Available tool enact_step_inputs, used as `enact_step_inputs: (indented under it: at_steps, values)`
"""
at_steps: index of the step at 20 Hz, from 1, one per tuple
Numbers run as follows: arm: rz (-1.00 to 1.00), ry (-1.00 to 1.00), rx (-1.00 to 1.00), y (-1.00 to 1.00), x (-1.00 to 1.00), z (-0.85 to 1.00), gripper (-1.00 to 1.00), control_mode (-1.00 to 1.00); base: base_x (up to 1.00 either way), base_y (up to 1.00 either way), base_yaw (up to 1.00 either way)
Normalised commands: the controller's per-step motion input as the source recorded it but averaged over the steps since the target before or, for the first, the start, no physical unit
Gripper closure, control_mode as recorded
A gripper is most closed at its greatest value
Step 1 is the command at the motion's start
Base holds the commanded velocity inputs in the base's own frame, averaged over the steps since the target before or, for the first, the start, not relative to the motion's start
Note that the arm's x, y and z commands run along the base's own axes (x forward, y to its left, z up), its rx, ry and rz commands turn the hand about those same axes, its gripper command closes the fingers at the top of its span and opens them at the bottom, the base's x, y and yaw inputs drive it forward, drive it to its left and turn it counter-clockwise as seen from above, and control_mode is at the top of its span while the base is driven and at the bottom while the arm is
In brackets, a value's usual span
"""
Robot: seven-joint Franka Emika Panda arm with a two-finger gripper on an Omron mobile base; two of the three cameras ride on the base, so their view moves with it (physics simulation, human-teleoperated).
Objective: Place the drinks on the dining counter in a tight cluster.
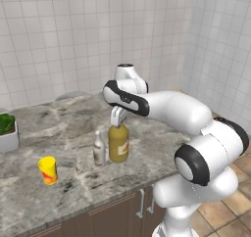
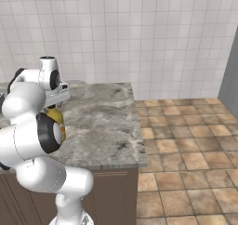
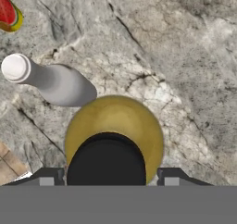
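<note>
The orange-yellow jug-like bottle (image 1: 118,144) stands upright on the dining counter (image 1: 73,128), directly beneath the gripper (image 3: 107,177), whose spread fingers flank its black cap (image 3: 106,159) without clearly touching. The slim beige-white bottle (image 3: 51,82) stands just beside, at ten o'clock in the hand view.

Kitchen: marbled counter (image 1: 59,128) (tiled wall (image 1: 59,35) behind).

No legible text, brand, number or sign anywhere: the orange-yellow bottle (image 1: 118,143) carries a blurred pale label patch, and the yellow cup (image 1: 48,170) only red marks.
</note>
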Motion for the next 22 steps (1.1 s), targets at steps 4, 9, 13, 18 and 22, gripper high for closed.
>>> enact_step_inputs:
  at_steps: [4, 9, 13, 18, 22]
  values:
    - [0.00, 0.00, 0.00, 0.00, 0.00, 0.00, -1.00, -1.00, 0.00, 0.00, 0.00]
    - [0.00, 0.00, 0.00, 0.00, 0.00, 0.00, -1.00, -1.00, 0.00, 0.00, 0.00]
    - [0.00, 0.00, 0.00, 0.00, 0.01, 0.00, -1.00, -1.00, 0.00, 0.00, 0.00]
    - [0.00, 0.00, 0.00, 0.00, 0.00, 0.00, -1.00, -1.00, 0.00, 0.00, 0.00]
    - [0.00, 0.00, 0.00, 0.00, 0.00, 0.28, -1.00, -1.00, 0.00, 0.00, 0.00]
